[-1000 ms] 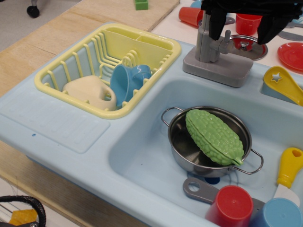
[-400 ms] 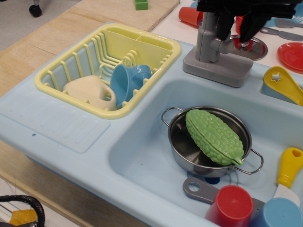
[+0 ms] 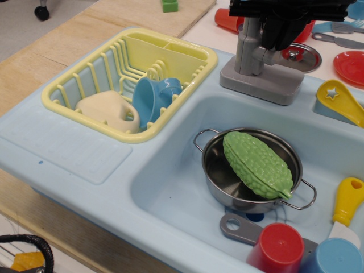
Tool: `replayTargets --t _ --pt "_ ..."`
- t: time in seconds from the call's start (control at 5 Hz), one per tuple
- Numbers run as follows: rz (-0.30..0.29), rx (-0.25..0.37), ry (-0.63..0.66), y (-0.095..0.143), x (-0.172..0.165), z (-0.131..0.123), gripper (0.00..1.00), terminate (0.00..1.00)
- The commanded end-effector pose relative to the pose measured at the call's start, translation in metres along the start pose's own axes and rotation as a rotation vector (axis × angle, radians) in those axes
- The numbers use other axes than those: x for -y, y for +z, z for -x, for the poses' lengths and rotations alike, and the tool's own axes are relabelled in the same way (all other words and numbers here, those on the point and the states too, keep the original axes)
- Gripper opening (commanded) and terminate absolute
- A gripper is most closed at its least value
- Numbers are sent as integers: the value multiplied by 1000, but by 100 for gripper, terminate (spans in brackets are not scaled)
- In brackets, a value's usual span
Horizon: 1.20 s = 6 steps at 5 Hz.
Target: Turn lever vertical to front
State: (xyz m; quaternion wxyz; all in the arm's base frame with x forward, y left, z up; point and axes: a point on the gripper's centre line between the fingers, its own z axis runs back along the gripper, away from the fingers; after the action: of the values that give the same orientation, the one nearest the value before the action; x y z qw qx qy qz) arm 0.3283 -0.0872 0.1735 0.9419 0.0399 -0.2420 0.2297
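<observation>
Hand (image 3: pixel 277 35) narrow — fingers pinching lever (image 3: pixel 254 52) side arm from above.

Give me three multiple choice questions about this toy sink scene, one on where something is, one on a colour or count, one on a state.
1. Where is the green vegetable?
A. in the yellow rack
B. in the steel pot
C. on the wooden board

2. How many cups lie in the rack?
A. two
B. three
C. none

3. How does the claw stand?
A. far from the tap
C. over the pot
B. closed around the tap's side arm

Answers:
1 B, the vegetable rests in the pot in the basin.
2 A, one cream cup and one blue cup.
3 B, its fingers pinch the tap arm.
</observation>
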Motion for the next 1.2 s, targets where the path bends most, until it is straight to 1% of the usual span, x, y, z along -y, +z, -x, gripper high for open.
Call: replayTargets --t 0.0,0.4,0.6,0.8,1.0 --pt "15 -2 61 11 -11 11 0 0" --pt "28 -40 149 0 -31 30 0 0" --pt "40 -44 187 -4 -37 41 0 0" --pt "42 -57 196 -7 -38 42 0 0" --pt "46 -84 197 -3 -37 42 100 0"
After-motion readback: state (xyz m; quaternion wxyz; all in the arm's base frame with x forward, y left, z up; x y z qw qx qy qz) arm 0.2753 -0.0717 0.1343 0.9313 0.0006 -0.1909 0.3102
